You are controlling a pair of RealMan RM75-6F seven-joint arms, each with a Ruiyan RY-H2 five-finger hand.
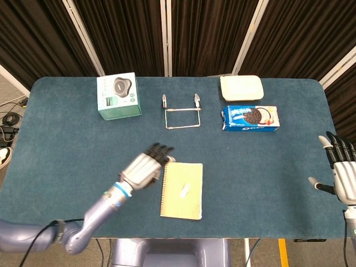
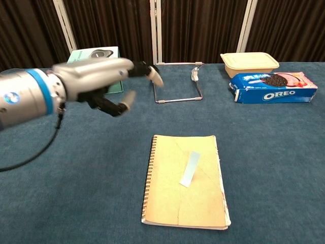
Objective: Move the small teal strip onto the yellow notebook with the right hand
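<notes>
Now the small teal strip [image 2: 190,169] lies flat on the yellow notebook [image 2: 167,203].
Its paper cover has a wire spiral edge. The left hand [image 2: 104,81] floats empty beside it, fingers loosely apart. The right hand [image 1: 340,177] spreads its fingers, holding nothing. The cream lidded box [image 2: 249,63] stays closed; I cannot tell what is inside.
</notes>
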